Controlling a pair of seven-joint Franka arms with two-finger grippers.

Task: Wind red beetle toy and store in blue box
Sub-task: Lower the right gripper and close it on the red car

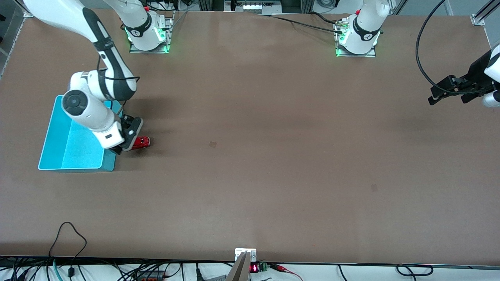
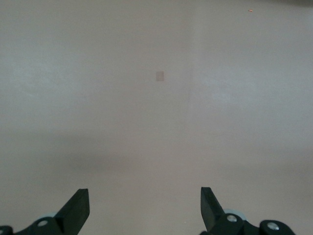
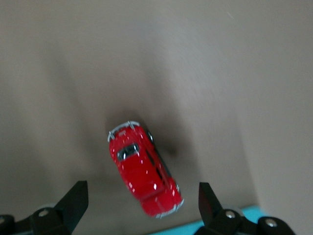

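The red beetle toy (image 1: 141, 143) stands on its wheels on the brown table, just beside the blue box (image 1: 58, 150) on the side toward the left arm's end. My right gripper (image 1: 129, 145) is right over the toy, open. In the right wrist view the red beetle toy (image 3: 143, 169) lies between the spread fingertips of my right gripper (image 3: 142, 191), touching neither, with a strip of the blue box (image 3: 181, 229) at the frame edge. My left gripper (image 1: 433, 96) waits open over the table's left-arm end. In the left wrist view my left gripper (image 2: 144, 193) has only bare tabletop under it.
The right arm's wrist joints hang over the box. Two small darker patches (image 1: 213, 144) (image 1: 374, 187) mark the tabletop. Cables (image 1: 68, 238) and a small display unit (image 1: 254, 267) sit at the edge nearest the front camera.
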